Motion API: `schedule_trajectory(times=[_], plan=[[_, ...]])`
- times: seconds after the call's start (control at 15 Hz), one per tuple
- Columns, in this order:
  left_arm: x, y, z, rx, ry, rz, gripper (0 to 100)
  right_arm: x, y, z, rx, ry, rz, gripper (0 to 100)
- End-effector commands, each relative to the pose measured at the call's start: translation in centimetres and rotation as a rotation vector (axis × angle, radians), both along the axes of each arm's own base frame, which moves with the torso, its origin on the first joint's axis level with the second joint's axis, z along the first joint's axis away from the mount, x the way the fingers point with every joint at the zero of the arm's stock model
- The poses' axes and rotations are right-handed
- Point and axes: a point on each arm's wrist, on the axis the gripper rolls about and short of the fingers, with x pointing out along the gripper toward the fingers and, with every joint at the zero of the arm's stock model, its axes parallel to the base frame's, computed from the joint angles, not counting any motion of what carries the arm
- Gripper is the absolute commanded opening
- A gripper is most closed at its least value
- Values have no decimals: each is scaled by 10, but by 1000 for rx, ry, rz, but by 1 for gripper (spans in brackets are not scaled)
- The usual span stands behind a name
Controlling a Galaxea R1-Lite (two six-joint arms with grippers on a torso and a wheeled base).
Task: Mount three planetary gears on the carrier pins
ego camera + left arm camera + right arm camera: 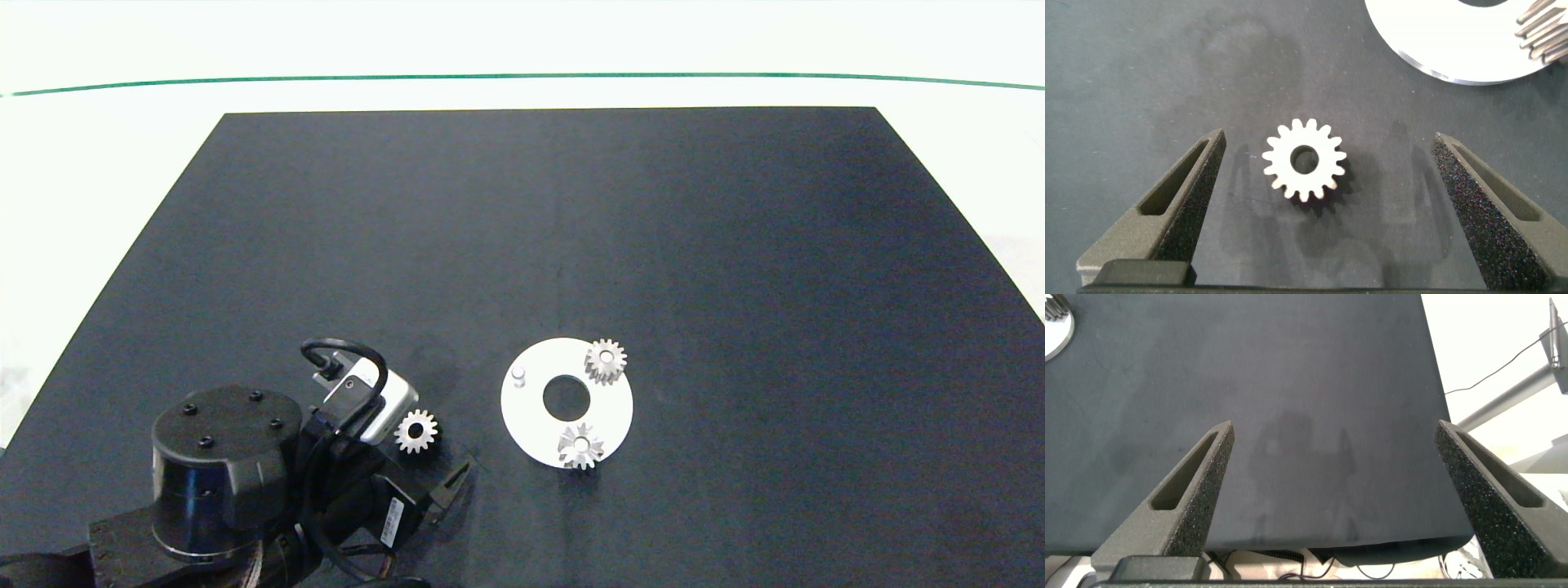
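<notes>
A white disc [531, 416] lies on the black mat and carries the carrier pins. Two planetary gears sit on pins, one at the far side [606, 361] and one at the near side [580, 446]. The third pin [518, 375] stands bare on the disc's left. A third gear [416, 431] [1305, 160] lies flat on the mat left of the disc. My left gripper [1328, 140] is open and straddles this gear, with a gap on each side. My right gripper [1335, 429] is open and empty over bare mat, out of the head view.
The black mat [571, 229] covers most of the white table. The left wrist view shows the disc's edge [1437, 41] just beyond the loose gear. The right wrist view shows the mat's edge [1429, 392], with cables and a stand beyond it.
</notes>
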Motion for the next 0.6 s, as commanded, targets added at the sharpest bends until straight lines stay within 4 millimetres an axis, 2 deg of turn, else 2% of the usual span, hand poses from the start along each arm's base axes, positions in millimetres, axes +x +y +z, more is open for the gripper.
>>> schedule_trajectory(times=[0.07,0.6], plan=[[5,-4,-6,15,13,2,98,0,0,-1,-2,4,2,100],[13,3,-10,29,28,38,82,1,-1,-2,-3,8,5,100]])
